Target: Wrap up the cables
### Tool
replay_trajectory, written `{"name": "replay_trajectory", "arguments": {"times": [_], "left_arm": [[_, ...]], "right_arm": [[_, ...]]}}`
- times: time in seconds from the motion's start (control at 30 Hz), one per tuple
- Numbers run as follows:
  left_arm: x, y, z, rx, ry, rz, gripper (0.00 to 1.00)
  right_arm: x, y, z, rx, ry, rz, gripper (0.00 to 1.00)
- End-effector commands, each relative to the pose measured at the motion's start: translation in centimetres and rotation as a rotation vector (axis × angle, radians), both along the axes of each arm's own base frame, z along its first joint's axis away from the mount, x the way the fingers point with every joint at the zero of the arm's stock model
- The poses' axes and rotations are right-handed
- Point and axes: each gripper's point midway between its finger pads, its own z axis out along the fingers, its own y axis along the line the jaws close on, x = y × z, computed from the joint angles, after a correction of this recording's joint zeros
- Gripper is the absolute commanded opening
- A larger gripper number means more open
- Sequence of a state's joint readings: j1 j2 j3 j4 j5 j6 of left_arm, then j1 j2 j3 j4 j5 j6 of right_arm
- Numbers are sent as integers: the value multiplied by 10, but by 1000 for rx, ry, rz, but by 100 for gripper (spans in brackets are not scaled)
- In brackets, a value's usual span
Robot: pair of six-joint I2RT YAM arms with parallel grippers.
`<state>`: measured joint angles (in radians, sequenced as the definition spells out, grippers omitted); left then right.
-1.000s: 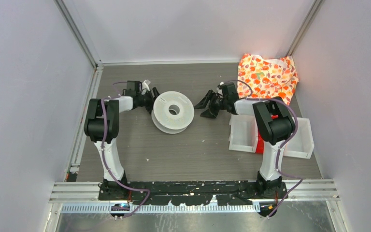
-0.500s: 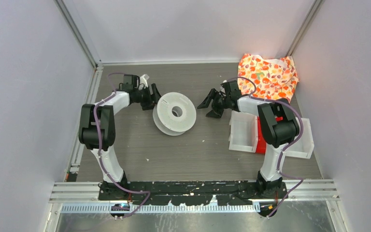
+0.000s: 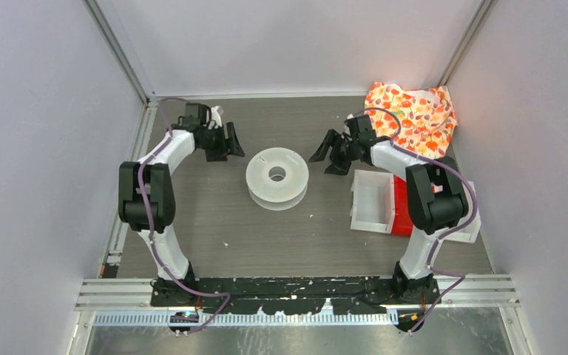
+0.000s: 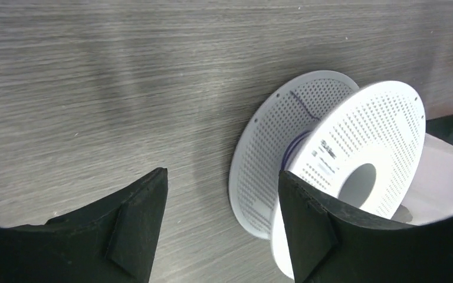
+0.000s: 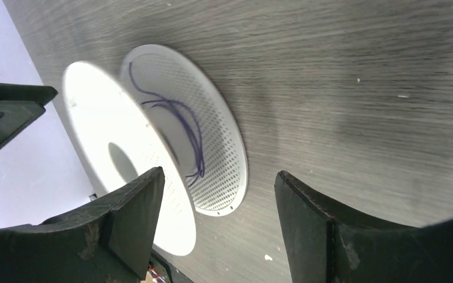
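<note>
A white perforated spool (image 3: pixel 277 177) lies flat on the grey table between the two arms. Thin purple cable (image 5: pixel 184 127) is loosely wound round its core, and a few turns of the cable (image 4: pixel 295 148) show between the flanges. My left gripper (image 3: pixel 231 142) hangs open a short way left of the spool (image 4: pixel 330 159), touching nothing. The left gripper (image 4: pixel 223 177) has only bare table between its fingers. My right gripper (image 3: pixel 327 153) stands open just right of the spool (image 5: pixel 153 135), also apart from it. The right gripper (image 5: pixel 219 174) is empty.
An orange-patterned cloth (image 3: pixel 410 118) is bunched at the back right corner. White bins (image 3: pixel 372 207) with a red piece (image 3: pixel 399 211) between them stand under the right arm. Walls close off the left, back and right sides.
The spool was tilted at the left gripper; it now lies flat, slightly further right. Both grippers have opened wider and drawn back from it toward the rear.
</note>
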<state>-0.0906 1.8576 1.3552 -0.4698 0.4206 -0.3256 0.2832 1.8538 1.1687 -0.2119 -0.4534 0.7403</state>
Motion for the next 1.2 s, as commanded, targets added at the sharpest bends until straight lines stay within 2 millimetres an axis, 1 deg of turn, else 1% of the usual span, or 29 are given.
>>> {"name": "replay_trajectory", "arguments": {"times": [0.0,0.07,0.13,0.2,0.3,0.37,0.4,0.43,0.5,0.57,0.63,0.7,0.83,1.03,1.17], "left_arm": [[10,16,76,64,-154,36,70],[6,22,95,85,-166,73,70],[1,34,108,129,-151,147,70],[-9,42,120,163,-129,186,70],[-30,46,128,191,-78,204,69],[-47,46,131,203,-25,216,68],[-55,47,132,223,-3,220,68],[-66,48,133,248,22,222,68],[-79,53,135,292,39,241,67],[-89,56,133,315,42,252,67],[-96,61,132,331,28,269,66],[-101,63,131,333,17,277,66],[-105,62,135,332,-15,242,64],[-102,60,148,305,-109,228,63],[-102,60,153,295,-158,233,63]], "right_arm": [[14,-18,74,-102,-195,14,74],[13,-29,94,-173,-245,27,75],[11,-44,115,-253,-287,22,75],[9,-61,137,-339,-337,5,77],[-1,-90,166,-468,-404,-45,85],[-9,-117,187,-566,-457,-133,92],[-14,-130,194,-612,-476,-179,93],[-19,-150,201,-682,-489,-251,98],[-33,-181,210,-784,-500,-372,100],[-47,-206,215,-871,-501,-464,100],[-61,-221,217,-923,-505,-518,100],[-70,-230,215,-948,-508,-546,100],[-80,-235,219,-933,-535,-590,100],[-84,-234,224,-876,-573,-633,100],[-85,-233,228,-856,-593,-648,100]]}}
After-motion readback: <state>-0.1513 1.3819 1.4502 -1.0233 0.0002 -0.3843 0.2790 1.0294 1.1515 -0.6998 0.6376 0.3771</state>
